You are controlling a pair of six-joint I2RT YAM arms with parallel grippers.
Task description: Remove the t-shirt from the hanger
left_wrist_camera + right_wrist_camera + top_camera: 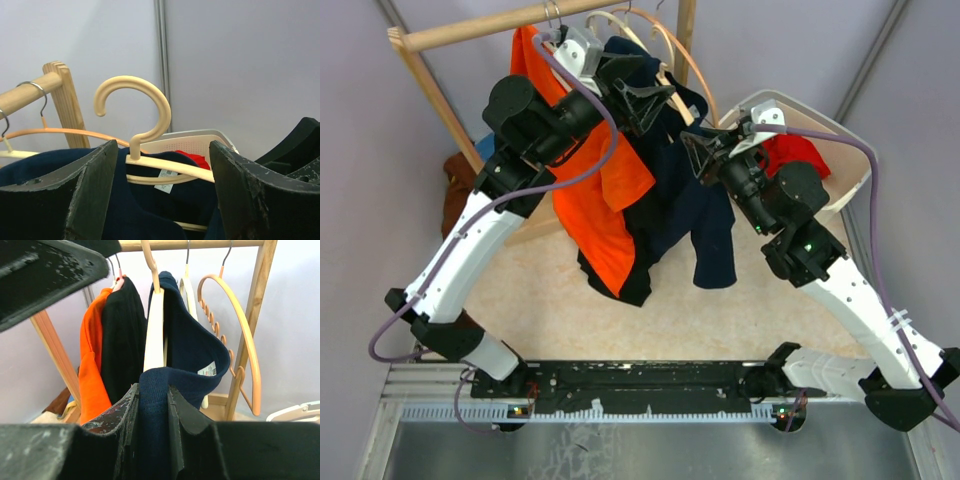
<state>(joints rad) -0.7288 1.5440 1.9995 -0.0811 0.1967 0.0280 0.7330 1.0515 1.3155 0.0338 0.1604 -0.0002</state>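
Closest to the right wrist camera, the right end effector [153,390] has its 2 fingers pressed together on a fold of the navy t-shirt [190,350], just below the collar. The t-shirt hangs on a cream hanger [154,330] under the wooden rail [200,244] of the rack. It is crowded on one side by a black garment [122,340] and an orange shirt [92,365]. On the other side hang a pale hanger and a peach looped hanger [245,340], close to the rack's post [255,315].

The left end effector [164,150] is spread wide and holds nothing. The cream hanger's hook [164,112] stands upright between its fingers [95,180] and touches neither.

From above, a white basket [840,130] with a red cloth [795,150] sits right of the rack. A brown garment [457,190] lies at the left, beside the beige surface [550,320].
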